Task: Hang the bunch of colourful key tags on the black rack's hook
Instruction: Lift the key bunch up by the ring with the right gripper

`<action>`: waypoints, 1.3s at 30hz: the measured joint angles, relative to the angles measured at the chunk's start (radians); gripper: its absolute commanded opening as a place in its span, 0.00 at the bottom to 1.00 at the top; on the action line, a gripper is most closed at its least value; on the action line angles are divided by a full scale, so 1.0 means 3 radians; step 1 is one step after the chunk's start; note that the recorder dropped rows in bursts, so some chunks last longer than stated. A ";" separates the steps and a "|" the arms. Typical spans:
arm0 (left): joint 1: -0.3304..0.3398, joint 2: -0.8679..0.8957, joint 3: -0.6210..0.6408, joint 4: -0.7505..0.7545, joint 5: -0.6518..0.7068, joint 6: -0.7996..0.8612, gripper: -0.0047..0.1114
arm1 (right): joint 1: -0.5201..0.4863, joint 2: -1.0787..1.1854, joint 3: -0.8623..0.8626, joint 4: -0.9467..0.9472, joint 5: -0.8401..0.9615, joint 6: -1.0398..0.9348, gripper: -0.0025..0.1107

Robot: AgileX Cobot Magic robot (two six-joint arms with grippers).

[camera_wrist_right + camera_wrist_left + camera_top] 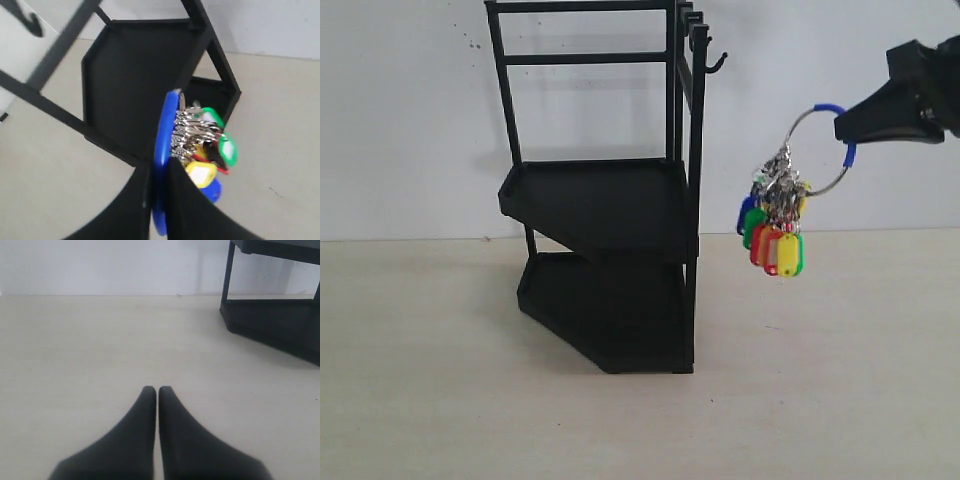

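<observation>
The colourful key tag bunch (775,225) hangs in the air to the right of the black rack (610,200), its big ring with blue sleeves pinched by my right gripper (847,128), which is shut on the loop. The tags dangle below the ring, about level with the rack's upper tray. The hook (716,62) sticks out from the top of the rack's right post, higher than the ring and to its left. In the right wrist view the blue loop (163,150) runs between the fingers, tags (212,150) beside it. My left gripper (157,390) is shut and empty, low over the table.
The pale wooden table (820,400) lies in front of a white wall. The rack's lower tray (280,325) shows in the left wrist view. No pegs line the rack's top rail.
</observation>
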 measured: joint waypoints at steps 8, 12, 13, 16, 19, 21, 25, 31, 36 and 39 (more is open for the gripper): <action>0.0000 0.0000 0.0000 0.0000 0.0000 0.0000 0.08 | 0.0101 -0.0919 0.0000 -0.0439 -0.0347 0.0190 0.02; 0.0000 0.0000 0.0000 0.0000 0.0000 0.0000 0.08 | 0.0255 -0.0919 0.0049 -0.0756 -0.0562 0.0564 0.02; 0.0000 0.0000 0.0000 0.0000 0.0000 0.0000 0.08 | 0.0311 -0.0919 0.0068 -0.0792 -0.0562 0.0481 0.02; 0.0000 0.0000 0.0000 0.0000 0.0000 0.0000 0.08 | 0.0470 -0.0919 0.0125 -0.1479 -0.0895 0.1230 0.02; 0.0000 0.0000 0.0000 0.0000 0.0000 0.0000 0.08 | 0.0608 -0.0906 0.0140 -0.1738 -0.0945 0.1028 0.02; 0.0000 0.0000 0.0000 0.0000 0.0000 0.0000 0.08 | 0.0632 -0.0906 0.0140 -0.1818 -0.1085 0.1627 0.02; 0.0000 0.0000 0.0000 0.0000 0.0000 0.0000 0.08 | 0.0766 -0.0906 0.0153 -0.1800 -0.1164 0.1311 0.02; 0.0000 0.0000 0.0000 0.0000 0.0000 0.0000 0.08 | 0.0795 -0.0912 0.0198 -0.1871 -0.1284 0.1213 0.02; 0.0000 0.0000 0.0000 0.0000 0.0000 0.0000 0.08 | 0.0738 -0.0912 0.0213 -0.1853 -0.1326 0.1280 0.02; 0.0000 0.0000 0.0000 0.0000 0.0000 0.0000 0.08 | 0.0752 -0.0912 0.0220 -0.1865 -0.1410 0.1421 0.02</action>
